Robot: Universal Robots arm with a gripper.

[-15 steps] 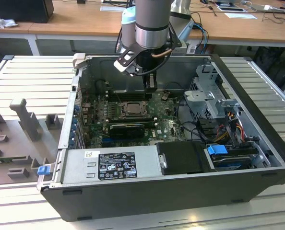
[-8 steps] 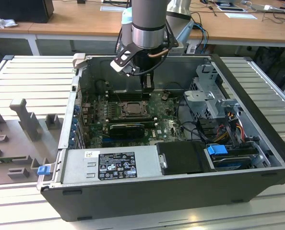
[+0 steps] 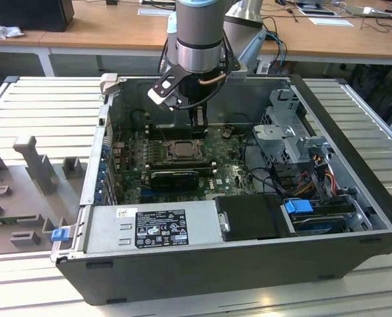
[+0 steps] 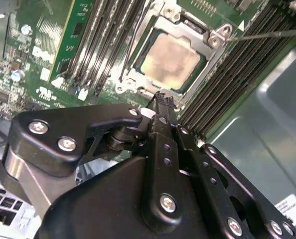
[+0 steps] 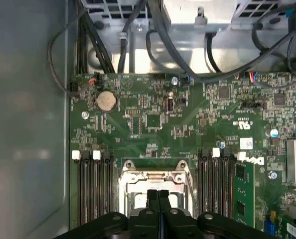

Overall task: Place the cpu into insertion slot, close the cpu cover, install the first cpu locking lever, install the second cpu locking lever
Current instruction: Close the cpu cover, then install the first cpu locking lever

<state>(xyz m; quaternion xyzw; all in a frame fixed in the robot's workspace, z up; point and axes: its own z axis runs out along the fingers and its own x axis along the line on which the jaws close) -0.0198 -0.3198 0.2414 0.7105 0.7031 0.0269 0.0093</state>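
Observation:
The cpu (image 4: 170, 60), a pale silver square, lies in the insertion slot (image 3: 181, 150) on the green motherboard (image 5: 153, 119). The cpu cover (image 4: 133, 74), a silvery frame, lies flat around the chip. A thin metal lever rod (image 4: 267, 34) runs from the socket's corner out over the memory slots. My gripper (image 4: 162, 98) is shut with nothing between its fingers, its tip just over the edge of the cover. In the first wrist view the gripper (image 5: 158, 195) hangs over the socket frame (image 5: 133, 177). In the exterior view the gripper (image 3: 196, 124) reaches down into the case just behind the socket.
The open computer case (image 3: 354, 132) surrounds the board. Black memory slots (image 5: 93, 189) flank the socket on both sides. A drive cage and cables (image 3: 295, 145) stand at the exterior view's right, a power supply (image 3: 156, 224) at the front. Cables (image 5: 153, 45) hang beyond the board.

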